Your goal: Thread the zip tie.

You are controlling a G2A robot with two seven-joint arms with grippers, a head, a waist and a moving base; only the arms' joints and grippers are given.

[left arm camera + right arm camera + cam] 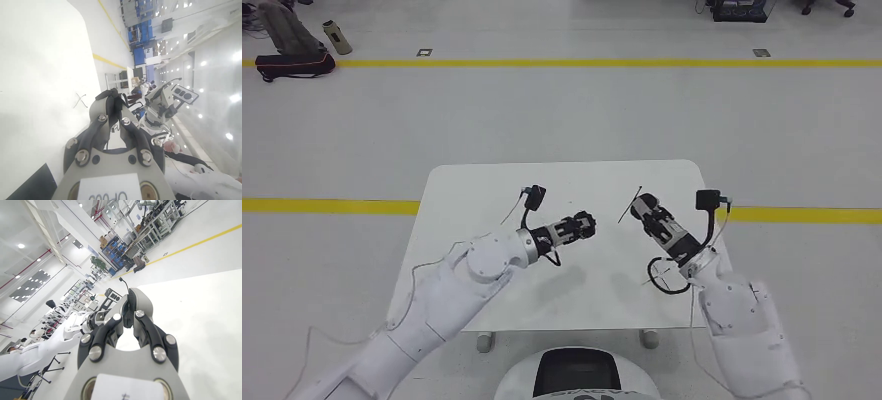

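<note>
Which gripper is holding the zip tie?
The right gripper: the thin black zip tie sticks out past its shut tips. The left gripper, also shut, has no tie in it.

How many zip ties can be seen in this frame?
1. The zip tie is pinched in the shut right gripper, sticking out above the table, across from the left gripper. Others could be hidden behind the grippers.

Left pincer faces right pincer (both closed).

Robotics lab (yellow floor lines, racks)
</note>
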